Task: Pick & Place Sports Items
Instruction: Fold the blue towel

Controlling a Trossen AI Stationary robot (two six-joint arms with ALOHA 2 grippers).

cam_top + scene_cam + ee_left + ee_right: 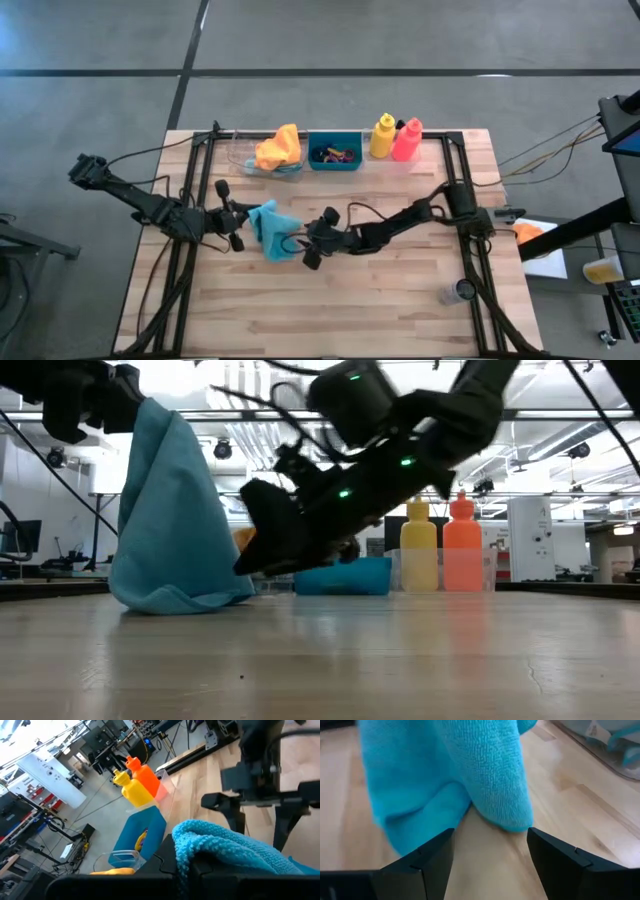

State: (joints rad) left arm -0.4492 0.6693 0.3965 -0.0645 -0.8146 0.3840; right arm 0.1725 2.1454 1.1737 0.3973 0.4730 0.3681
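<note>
Teal cloth (272, 228) hangs from your left tool (238, 216), which is clenched on its top edge and lifts it so that only its lower folds rest on the surface (380, 300), near the middle. Held up like that, the cloth hangs down in a tall drape for a second grip. Your right tool (310, 243) is just beside it, tilted low, its fingers (427, 857) spread apart and holding nothing, with the cloth's lower corner right in front of the gap. That looks like a handover or a two-handed fold being set up. The orange cloth (278, 148), the teal bin (335, 152) and both bottles (395, 138) sit along the far edge.
</note>
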